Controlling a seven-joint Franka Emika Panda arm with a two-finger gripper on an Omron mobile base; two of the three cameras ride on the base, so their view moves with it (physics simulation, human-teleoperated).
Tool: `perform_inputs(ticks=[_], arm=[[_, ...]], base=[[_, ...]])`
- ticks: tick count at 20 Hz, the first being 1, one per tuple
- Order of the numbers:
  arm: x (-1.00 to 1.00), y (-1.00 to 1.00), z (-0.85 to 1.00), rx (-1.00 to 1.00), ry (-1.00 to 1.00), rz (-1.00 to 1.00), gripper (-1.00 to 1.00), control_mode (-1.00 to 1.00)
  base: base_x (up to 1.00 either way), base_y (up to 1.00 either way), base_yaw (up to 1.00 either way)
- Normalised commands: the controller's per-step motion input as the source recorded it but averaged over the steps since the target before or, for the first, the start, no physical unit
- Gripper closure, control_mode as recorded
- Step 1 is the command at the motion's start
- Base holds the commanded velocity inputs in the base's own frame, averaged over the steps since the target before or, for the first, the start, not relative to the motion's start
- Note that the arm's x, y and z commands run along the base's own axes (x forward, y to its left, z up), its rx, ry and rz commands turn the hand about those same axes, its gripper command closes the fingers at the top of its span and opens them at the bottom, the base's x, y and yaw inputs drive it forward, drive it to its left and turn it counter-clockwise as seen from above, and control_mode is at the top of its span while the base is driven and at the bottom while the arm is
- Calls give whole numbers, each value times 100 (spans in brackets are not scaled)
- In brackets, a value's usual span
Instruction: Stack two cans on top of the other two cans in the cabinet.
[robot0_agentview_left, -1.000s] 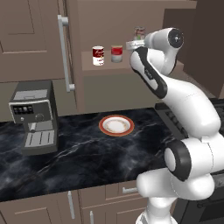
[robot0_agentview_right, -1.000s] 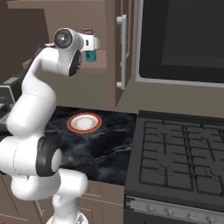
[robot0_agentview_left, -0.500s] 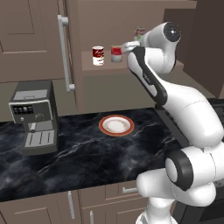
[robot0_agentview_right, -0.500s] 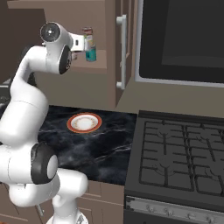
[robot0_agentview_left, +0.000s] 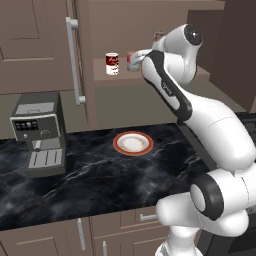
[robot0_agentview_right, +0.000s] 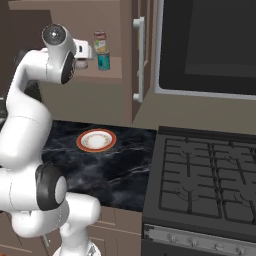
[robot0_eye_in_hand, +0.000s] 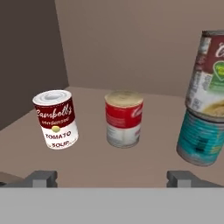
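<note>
Hand view gives you the tool (robot0_eye_in_hand: 111, 178) spread wide with nothing between its fingertips. On the cabinet (robot0_agentview_left: 150, 30) shelf ahead of it, the green-labelled can (robot0_eye_in_hand: 209, 74) sits stacked on the teal can (robot0_eye_in_hand: 201, 137). The plain red can (robot0_eye_in_hand: 124, 118) and the tomato soup can (robot0_eye_in_hand: 56, 119) stand apart, unstacked.

White glossy arm (robot0_agentview_left: 210, 120); dark grey joint rings; rounded segments

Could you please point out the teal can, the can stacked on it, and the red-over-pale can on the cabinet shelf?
Teal-blue can (robot0_eye_in_hand: 202, 141), hand view, label front.
Pale green-and-white labelled can (robot0_eye_in_hand: 210, 74), hand view, label middle.
Red-over-pale can (robot0_eye_in_hand: 124, 119), hand view, side wall.
</note>
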Motion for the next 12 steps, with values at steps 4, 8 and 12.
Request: perform_inputs(ticks=[4, 8, 12], arm=[[12, 0, -38, 0, 1, 5, -100, -100], [22, 10, -24, -4, 0, 0, -100, -100], [27, 8, -6, -1, 0, 0, -100, -100]], base=[[0, 0, 0], [0, 0, 0], [0, 0, 0]])
